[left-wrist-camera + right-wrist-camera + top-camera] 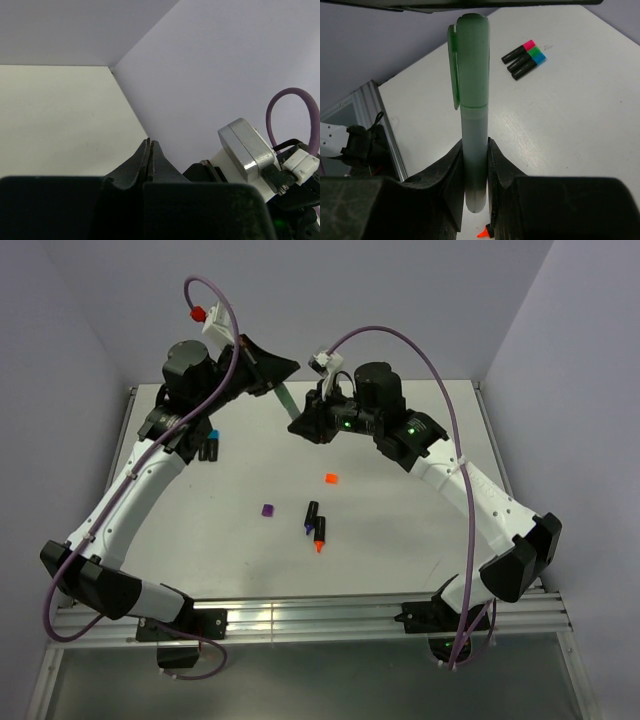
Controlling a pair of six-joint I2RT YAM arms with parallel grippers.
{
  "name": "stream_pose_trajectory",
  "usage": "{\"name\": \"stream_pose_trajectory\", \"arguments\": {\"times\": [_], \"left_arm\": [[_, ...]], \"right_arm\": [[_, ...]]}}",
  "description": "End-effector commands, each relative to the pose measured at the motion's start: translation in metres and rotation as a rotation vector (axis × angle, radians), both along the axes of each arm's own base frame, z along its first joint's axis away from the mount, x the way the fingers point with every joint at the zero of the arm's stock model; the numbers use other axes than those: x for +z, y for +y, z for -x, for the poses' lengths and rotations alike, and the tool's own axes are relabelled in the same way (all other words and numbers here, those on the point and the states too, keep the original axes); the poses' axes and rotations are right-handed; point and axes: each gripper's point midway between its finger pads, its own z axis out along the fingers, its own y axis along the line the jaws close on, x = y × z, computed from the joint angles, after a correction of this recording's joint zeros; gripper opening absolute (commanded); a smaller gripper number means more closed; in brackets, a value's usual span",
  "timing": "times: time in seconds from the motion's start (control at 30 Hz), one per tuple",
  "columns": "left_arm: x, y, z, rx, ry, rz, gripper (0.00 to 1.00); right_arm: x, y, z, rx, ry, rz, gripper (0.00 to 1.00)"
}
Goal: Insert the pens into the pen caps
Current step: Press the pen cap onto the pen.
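My right gripper point(476, 150) is shut on a pen point(473, 130) with a pale barrel and a green cap point(470, 60) fitted on it, held up above the table. In the top view this pen point(288, 402) runs from my right gripper point(304, 425) up toward my left gripper point(279, 372). My left gripper point(150, 144) is shut with nothing showing between its fingers. Its dark body sits right at the cap's end. Two uncapped pens lie mid-table, one purple-tipped point(311, 516), one orange-tipped point(320, 535). An orange cap point(331, 479) and a purple cap point(267, 510) lie loose near them.
Three capped pens point(524, 58) with pink, green and blue caps lie side by side at the table's left point(207, 447), by the left arm. Purple walls close in the back and both sides. A metal rail point(300, 618) runs along the near edge.
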Motion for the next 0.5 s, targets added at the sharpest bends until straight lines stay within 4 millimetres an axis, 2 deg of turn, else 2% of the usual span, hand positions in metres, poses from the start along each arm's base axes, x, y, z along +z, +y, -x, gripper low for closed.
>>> {"name": "stream_pose_trajectory", "arguments": {"times": [0.0,0.3,0.47], "left_arm": [[0.009,0.003,-0.002,0.031,-0.033,-0.008,0.00],[-0.005,0.003,-0.003,0.046,-0.008,-0.032,0.00],[-0.011,-0.004,0.001,0.030,0.002,-0.038,0.00]], "right_arm": [[0.031,-0.001,0.000,-0.018,-0.067,-0.047,0.00],[0.028,-0.003,-0.002,-0.041,-0.056,-0.044,0.00],[0.030,-0.002,-0.007,-0.071,-0.029,-0.058,0.00]]}}
